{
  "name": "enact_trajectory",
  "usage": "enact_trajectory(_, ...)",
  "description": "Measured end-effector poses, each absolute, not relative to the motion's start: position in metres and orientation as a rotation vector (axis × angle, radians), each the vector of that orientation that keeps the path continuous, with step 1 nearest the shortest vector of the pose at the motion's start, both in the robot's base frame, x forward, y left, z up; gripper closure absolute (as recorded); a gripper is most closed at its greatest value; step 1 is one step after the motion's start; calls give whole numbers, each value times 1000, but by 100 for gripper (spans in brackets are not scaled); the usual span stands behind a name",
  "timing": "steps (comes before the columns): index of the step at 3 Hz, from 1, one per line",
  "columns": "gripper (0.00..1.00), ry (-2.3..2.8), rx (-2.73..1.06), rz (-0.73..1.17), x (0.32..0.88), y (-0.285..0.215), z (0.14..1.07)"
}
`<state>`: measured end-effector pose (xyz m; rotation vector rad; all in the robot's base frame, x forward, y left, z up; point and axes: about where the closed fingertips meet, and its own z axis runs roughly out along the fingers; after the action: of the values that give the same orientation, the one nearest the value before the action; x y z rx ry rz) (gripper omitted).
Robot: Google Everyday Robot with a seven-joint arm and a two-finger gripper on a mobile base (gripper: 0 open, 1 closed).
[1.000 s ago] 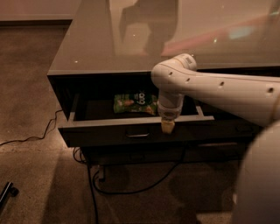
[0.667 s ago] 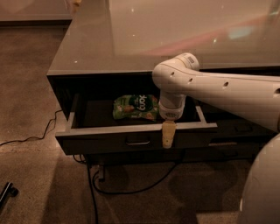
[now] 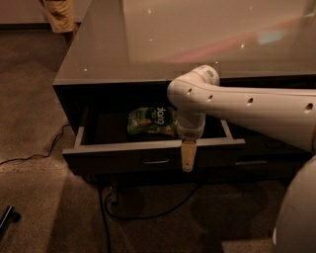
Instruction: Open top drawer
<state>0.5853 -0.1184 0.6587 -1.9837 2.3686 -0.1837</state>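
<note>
The top drawer (image 3: 118,160) of a dark cabinet stands pulled out toward me, its flat dark front carrying a small rectangular pull (image 3: 156,161) at centre. A green snack bag (image 3: 150,121) lies inside it near the back. My white arm reaches in from the right. My gripper (image 3: 187,158) hangs down over the drawer's front edge, just right of the pull, its cream fingers (image 3: 187,154) seen edge-on against the front.
The cabinet's glossy grey top (image 3: 148,39) reflects light. A slimmer drawer front (image 3: 256,163) sits lower right. Black cables (image 3: 123,212) run over the brown floor under and left of the cabinet. A person's legs (image 3: 61,15) stand at the far left. My white base (image 3: 296,217) fills the lower right.
The drawer has slid further out toward me, and my gripper has moved with its front edge.
</note>
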Motion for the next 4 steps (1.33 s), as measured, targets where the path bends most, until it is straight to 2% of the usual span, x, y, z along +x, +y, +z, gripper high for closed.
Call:
enact_trajectory(2, 0, 2166, -2171, -256, 574, -106, 652)
enact_trajectory(4, 0, 2133, -2208, -217, 573, -105, 645)
